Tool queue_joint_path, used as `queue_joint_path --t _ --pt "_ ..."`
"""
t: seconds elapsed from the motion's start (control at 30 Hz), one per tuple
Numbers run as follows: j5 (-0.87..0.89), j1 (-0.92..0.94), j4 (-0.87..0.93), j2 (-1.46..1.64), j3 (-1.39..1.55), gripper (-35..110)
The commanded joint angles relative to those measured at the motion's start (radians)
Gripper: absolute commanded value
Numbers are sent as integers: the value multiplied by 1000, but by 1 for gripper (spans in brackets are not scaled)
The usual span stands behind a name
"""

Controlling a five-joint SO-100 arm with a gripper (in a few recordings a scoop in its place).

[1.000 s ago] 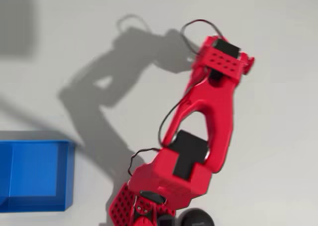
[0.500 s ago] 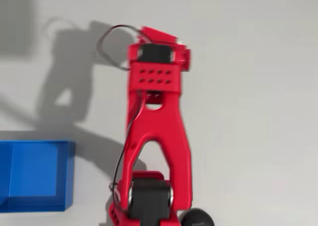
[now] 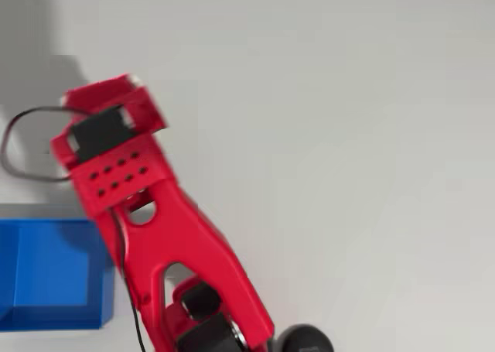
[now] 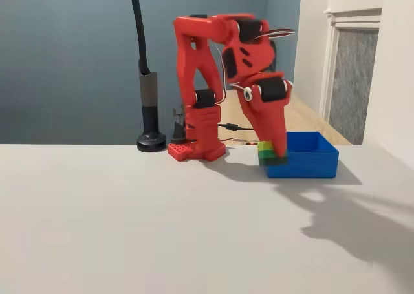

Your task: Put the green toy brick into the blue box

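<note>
- Red two-finger gripper (image 4: 272, 150) is clenched on the small lime-green studded plastic brick (image 4: 265, 150), lifted clear of the desk.
- Left: carry it over the bright blue rectangular plastic bin's (image 4: 317, 161) near wall and release; the brick hangs just outside it.

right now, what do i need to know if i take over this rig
Tool: shut on the green toy brick, held low in the fixed view, at the near left corner of the blue box. From that view I cannot tell whether the brick is past the wall yet.
In the overhead view the red arm reaches up beside the blue box's right wall.
Done: brick picked up and carried to the box.
Left: get the brick over the inside of the box, open the tool, pull the arm away.
</note>
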Motion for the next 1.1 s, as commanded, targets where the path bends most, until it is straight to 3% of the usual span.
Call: queue_joint_path --t 0.0,0.47,1.07 --pt "23 -130 60 67 -130 0" --pt "40 -445 250 64 -215 0" --pt "64 -647 417 61 -158 0"
